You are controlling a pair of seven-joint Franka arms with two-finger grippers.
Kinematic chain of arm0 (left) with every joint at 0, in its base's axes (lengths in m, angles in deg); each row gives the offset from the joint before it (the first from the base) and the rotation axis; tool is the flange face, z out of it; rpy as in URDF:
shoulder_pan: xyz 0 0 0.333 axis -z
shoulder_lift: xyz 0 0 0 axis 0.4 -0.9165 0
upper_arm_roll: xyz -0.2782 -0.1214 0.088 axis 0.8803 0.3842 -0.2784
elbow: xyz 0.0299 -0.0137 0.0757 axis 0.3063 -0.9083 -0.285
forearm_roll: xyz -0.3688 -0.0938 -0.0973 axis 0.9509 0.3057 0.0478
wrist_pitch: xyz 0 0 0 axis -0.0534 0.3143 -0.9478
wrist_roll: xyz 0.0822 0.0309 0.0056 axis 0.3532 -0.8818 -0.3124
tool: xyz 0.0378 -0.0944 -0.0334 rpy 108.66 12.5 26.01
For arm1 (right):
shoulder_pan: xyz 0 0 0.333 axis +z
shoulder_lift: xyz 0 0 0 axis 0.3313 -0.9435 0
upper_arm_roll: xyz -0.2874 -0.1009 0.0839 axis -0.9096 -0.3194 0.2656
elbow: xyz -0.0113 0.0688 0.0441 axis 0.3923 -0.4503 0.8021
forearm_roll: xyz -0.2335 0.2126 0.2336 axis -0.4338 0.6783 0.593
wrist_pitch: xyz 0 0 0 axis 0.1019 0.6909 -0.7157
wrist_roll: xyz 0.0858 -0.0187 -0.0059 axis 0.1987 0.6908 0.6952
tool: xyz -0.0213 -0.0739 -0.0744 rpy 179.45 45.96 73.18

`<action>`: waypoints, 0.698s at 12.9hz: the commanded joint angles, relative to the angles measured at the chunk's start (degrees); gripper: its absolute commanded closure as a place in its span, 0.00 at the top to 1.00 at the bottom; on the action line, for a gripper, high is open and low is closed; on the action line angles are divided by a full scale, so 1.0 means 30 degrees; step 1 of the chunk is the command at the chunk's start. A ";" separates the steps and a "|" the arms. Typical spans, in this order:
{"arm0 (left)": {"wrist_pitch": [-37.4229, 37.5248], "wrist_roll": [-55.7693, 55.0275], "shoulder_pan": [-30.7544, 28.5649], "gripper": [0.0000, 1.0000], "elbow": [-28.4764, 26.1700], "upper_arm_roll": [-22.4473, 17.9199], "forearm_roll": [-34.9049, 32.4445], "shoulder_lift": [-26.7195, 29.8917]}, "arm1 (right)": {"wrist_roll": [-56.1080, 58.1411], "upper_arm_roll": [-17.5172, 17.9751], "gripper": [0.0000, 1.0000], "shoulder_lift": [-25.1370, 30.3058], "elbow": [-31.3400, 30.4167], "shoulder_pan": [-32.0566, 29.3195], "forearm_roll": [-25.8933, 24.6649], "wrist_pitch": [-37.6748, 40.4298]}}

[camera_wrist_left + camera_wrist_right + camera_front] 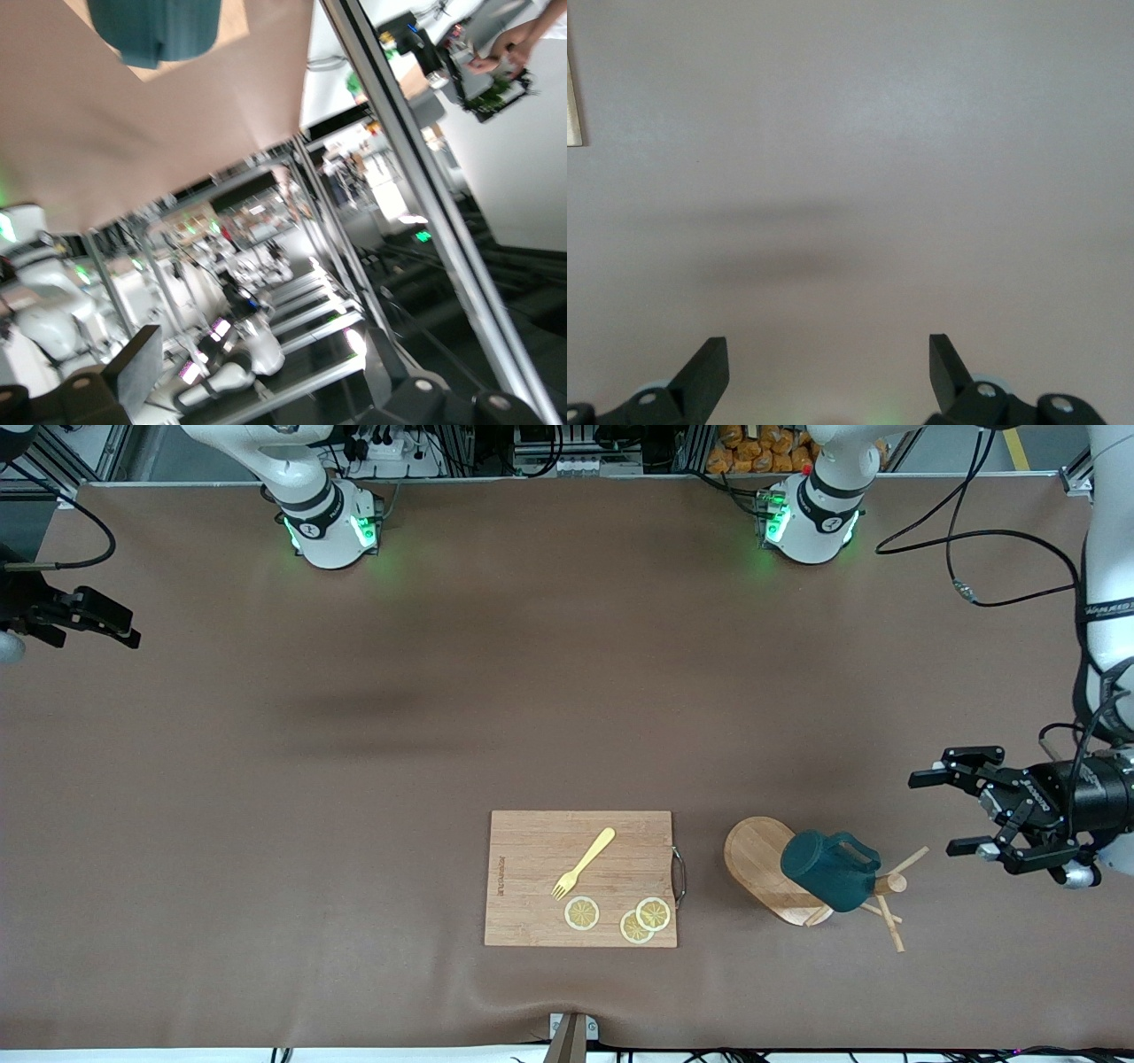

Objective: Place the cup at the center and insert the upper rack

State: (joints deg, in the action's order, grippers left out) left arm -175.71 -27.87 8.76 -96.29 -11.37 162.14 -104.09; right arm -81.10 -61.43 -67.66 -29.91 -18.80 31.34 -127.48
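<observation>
The upper rack point(760, 857) stands upright toward the left arm's end of the table, its oval base flat on the table and its post pointing up. The teal cup point(828, 870) hangs on one of the rack's pegs. My left gripper point(935, 815) hovers level beside the pegs, open and empty. In the left wrist view the cup point(155, 31) and a corner of the cutting board show apart from the gripper point(261, 372). My right gripper point(124, 633) waits at the right arm's end of the table, and in its own view it stands open point(826, 363) over bare table.
A wooden cutting board point(532, 850) lies beside the rack, toward the table's middle, with a yellow fork point(583, 861) and three lemon slices point(582, 913) on it. Its corner shows in the right wrist view point(573, 106). A black cable point(974, 593) trails near the left arm's base.
</observation>
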 commanded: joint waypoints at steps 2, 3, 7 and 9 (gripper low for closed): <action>0.0136 -0.0150 0.0079 1.00 -0.0530 0.0145 -0.3232 0.2609 | -0.0014 -0.0017 1.00 0.0235 -0.0109 0.0169 -0.0235 -0.0140; 0.0601 -0.0092 0.0021 1.00 -0.0530 0.0233 -0.3759 0.3021 | -0.0014 -0.0017 1.00 0.0264 -0.0109 0.0169 -0.0235 -0.0112; 0.0810 0.0025 0.0108 1.00 -0.0501 0.1196 -0.8846 0.4924 | -0.0014 -0.0017 1.00 0.0323 -0.0109 0.0198 -0.0235 -0.0111; 0.0781 0.0084 0.0166 1.00 -0.0530 0.2077 -1.1278 0.5833 | -0.0101 -0.0017 1.00 0.0294 -0.0109 0.0314 -0.0235 -0.0111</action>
State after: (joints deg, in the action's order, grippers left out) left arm -173.41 -27.83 9.11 -96.35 -6.77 134.16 -90.24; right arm -81.09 -61.36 -67.60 -29.89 -18.62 31.34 -127.66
